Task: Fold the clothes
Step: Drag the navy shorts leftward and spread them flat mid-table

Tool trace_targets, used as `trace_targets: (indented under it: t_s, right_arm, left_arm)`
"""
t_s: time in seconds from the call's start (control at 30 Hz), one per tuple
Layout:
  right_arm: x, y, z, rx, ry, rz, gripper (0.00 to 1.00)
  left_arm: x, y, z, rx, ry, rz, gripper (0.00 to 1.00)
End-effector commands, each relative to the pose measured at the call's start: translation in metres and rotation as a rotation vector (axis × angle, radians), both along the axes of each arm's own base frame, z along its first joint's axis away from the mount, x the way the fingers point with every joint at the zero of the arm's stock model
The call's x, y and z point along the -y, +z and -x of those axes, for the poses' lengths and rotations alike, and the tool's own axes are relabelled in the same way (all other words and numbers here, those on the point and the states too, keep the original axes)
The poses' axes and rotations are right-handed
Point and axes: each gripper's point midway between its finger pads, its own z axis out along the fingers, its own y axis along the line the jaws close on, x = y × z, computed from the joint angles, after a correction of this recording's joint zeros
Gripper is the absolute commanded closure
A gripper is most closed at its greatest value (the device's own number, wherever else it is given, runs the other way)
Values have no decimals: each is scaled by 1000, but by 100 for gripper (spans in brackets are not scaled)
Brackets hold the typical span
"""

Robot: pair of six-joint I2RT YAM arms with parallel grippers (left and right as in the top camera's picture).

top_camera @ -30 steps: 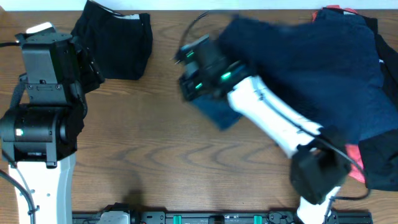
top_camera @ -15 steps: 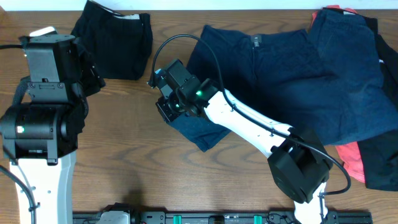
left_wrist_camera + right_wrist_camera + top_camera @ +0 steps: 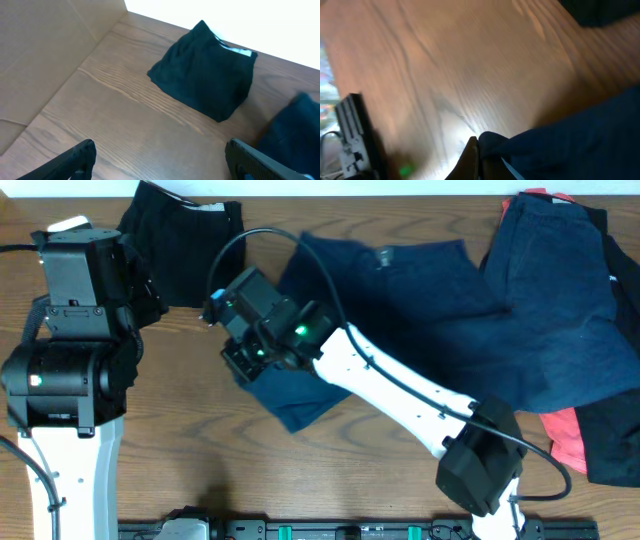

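A pair of dark navy shorts (image 3: 400, 290) lies spread across the table's middle, one leg reaching toward the front left. My right gripper (image 3: 236, 358) is shut on the edge of that leg (image 3: 570, 140), and its fingertips (image 3: 472, 150) pinch the fabric well above the wood. My left gripper (image 3: 160, 165) stands open over bare wood at the far left, holding nothing. A folded black garment (image 3: 190, 255) sits at the back left, just beyond the left gripper (image 3: 205, 70). More clothes are heaped at the right: navy shorts (image 3: 560, 310), a coral-pink piece (image 3: 570, 440) and a black one (image 3: 612, 442).
The left arm's base (image 3: 60, 380) stands at the table's left side. The right arm (image 3: 400, 390) stretches diagonally from the front right to the middle. A cardboard wall (image 3: 45, 45) borders the table on the left. A rail (image 3: 300, 530) runs along the front edge.
My right gripper has pulled the navy shorts leftward, away from the right-hand pile, and they now lie flatter on the table. The left arm has stayed still.
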Motion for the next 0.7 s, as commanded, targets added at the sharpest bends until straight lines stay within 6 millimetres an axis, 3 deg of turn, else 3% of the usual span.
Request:
trace_targets:
  t_s: [0.0,0.07,0.1,0.13,0.23,0.33,0.5,0.57,0.67]
  right_arm:
    - [-18,11,23,42,67,-16,98]
    - [-17,8,23,77,45,20,95]
    - [-15,6,20,90,31,38,88]
    - [-11,6,17,97,16,55,73]
    - [10,7,-2,89,-39,98,42]
    - [44,13,-34,67,-126,137,21]
    - [132,25,-108,39,-354,196,12]
    - [186,23,-141,17,-478,217,12]
    - [256,13,-170,-50,-641,241,9]
  left_arm:
    - [-15,4,2,0,46,-36,15]
    - [-21,4,4,-1,65,-36,15]
    - [-23,4,4,-3,71,-36,15]
    - [-24,3,5,-5,74,-36,15]
    - [-25,3,6,-9,78,-36,15]
    - [-25,3,6,-8,78,-36,15]
    - [-25,3,6,-8,77,-34,15]
    - [-23,2,5,-8,70,-27,15]
    - [-16,-1,2,-9,34,5,15]
